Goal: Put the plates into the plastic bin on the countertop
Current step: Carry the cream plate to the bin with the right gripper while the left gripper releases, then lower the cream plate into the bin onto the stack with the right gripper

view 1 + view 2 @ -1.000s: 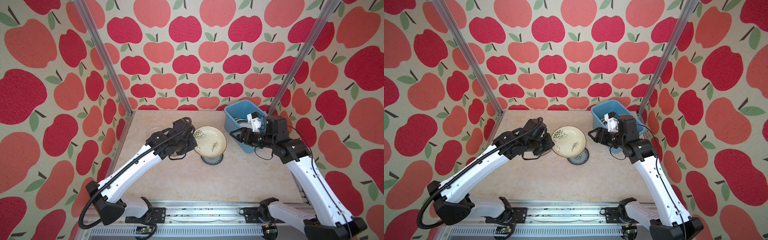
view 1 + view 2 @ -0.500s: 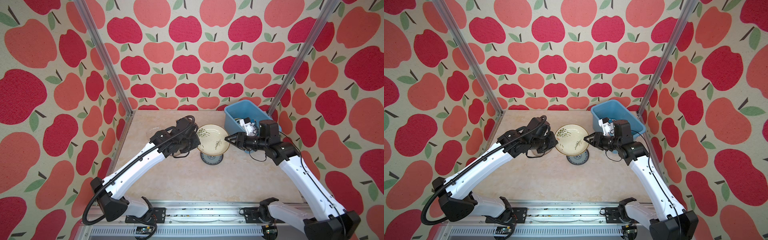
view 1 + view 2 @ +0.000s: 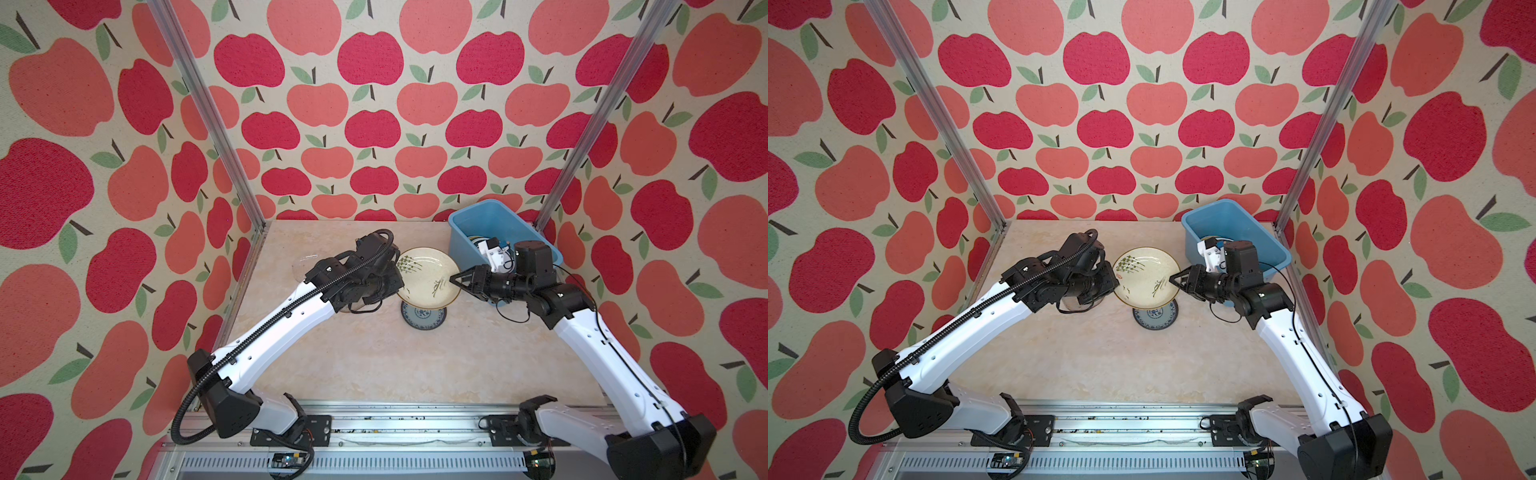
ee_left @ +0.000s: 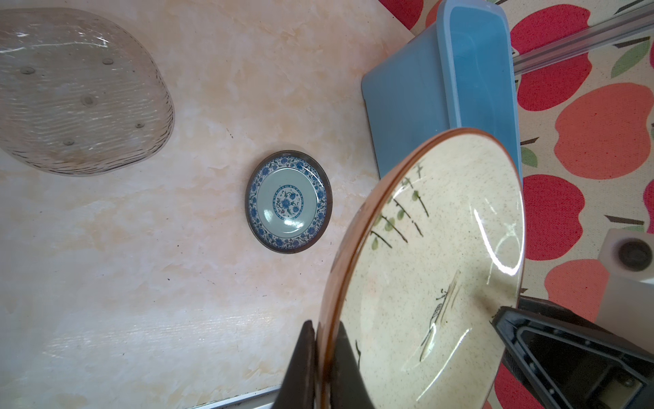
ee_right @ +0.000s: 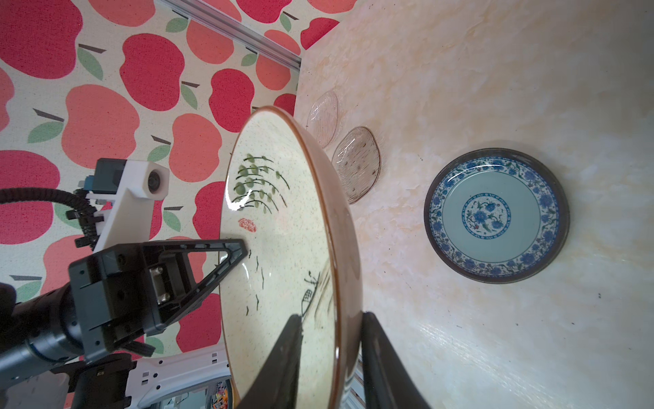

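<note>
A small blue-patterned plate [image 3: 423,319] lies flat on the countertop [image 3: 374,365], nearest. Above it, the cream plate [image 3: 428,276] with a plant drawing is held in the air. The left gripper [image 4: 323,333] clamps one rim. The right gripper [image 5: 331,318] has a finger on each side of the opposite rim, perhaps not yet pinching. Farther left lie two clear glass plates [image 5: 357,164]. The blue bin [image 3: 494,218] stands far right, with plates inside.

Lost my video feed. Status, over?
Left jaws shut on cream plate rim, aloft. Right jaws astride opposite rim, grip unconfirmed. Blue-patterned plate on countertop below; right arm between cream plate and bin.
</note>
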Available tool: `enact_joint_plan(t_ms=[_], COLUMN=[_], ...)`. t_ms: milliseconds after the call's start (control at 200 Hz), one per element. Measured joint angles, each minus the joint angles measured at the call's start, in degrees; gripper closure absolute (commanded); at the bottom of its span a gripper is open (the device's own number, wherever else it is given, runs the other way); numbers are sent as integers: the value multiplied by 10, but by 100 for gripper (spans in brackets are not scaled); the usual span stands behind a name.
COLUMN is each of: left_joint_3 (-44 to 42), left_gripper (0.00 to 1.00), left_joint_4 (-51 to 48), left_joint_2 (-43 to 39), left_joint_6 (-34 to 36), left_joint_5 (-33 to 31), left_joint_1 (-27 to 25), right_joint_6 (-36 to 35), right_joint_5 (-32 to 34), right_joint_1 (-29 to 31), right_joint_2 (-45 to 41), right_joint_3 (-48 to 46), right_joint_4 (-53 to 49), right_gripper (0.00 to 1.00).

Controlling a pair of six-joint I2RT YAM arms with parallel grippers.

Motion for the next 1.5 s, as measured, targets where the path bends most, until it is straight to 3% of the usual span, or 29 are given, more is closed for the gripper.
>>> enact_joint_plan(t_ms=[185, 480, 525, 675, 825, 956, 1231, 1501], left_joint_3=[0, 3, 3, 3, 3, -3, -55, -96], left_gripper=[100, 100, 100, 84, 49, 29, 18, 13], left_joint_4=[13, 19, 20, 30, 77, 120, 201, 218], left_joint_2=[5, 8, 9, 12, 9, -10, -91, -103], left_joint_6=[0, 11, 13, 16, 16, 32, 77, 123], left_joint_5=[3, 5, 5, 5, 11, 2, -19, -11], left_joint_1=[-4, -12, -12, -12, -12, -13, -6, 16], right_joint_6=[10, 23, 23, 25, 48, 74, 160, 242], right_joint_5=[0, 30, 30, 28, 18, 17, 22, 75], right_joint_1=[1, 0, 0, -10, -35, -72, -164, -211], right_joint_2=[4, 9, 9, 9, 8, 8, 17, 89], right_joint_3=[-9, -15, -15, -15, -15, -11, 7, 13], right_joint_4=[13, 6, 6, 6, 5, 4, 25, 81], right_gripper=[75, 100, 100, 100, 100, 100, 100, 100])
